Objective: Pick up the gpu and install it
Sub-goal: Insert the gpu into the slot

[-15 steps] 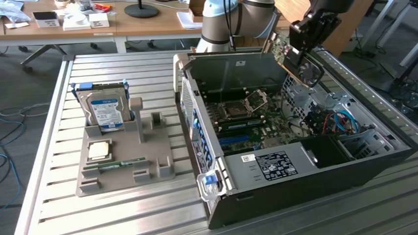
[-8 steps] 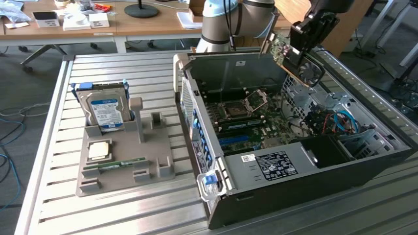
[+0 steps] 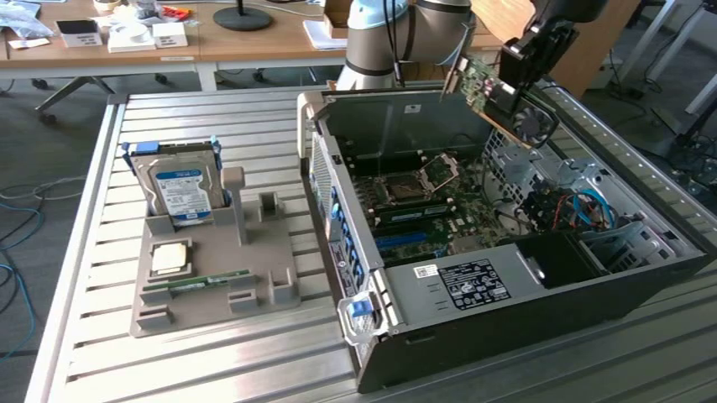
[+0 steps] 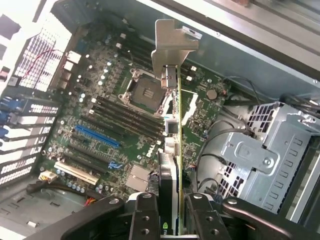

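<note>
One thin green circuit-board gpu [image 3: 484, 86] [image 4: 171, 131] with a silver metal end bracket is clamped between the black jaws. It hangs tilted above the green motherboard [image 3: 431, 210] [image 4: 100, 110] of the open black computer case [image 3: 505, 327] on the ribbed metal bench [image 3: 224, 353]. The case's white sticker [image 3: 471, 284] has unreadable print.

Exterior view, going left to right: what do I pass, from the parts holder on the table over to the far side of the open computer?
hard drive → CPU socket → gpu, held aloft → blue cables
</note>
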Motion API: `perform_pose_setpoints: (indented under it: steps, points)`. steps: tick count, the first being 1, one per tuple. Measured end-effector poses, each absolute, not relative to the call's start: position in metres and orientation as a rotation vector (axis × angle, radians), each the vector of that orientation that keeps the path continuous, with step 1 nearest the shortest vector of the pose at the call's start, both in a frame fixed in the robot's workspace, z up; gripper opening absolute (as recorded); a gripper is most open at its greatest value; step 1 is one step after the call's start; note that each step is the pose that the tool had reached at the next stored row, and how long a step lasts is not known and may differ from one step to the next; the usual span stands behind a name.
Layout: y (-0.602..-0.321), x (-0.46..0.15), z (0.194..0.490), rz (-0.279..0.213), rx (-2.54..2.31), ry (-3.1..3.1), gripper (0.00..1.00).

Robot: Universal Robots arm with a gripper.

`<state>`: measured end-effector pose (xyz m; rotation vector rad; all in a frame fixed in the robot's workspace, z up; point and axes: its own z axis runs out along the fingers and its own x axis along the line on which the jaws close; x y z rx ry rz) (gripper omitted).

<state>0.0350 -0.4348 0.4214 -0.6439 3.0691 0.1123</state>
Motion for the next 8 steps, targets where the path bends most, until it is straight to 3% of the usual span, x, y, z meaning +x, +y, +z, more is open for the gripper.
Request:
perform_pose_setpoints:
  steps: [8]
  points:
    - [-0.4346,0.0350,0.4214,0.110,-0.747,3.049,0.27]
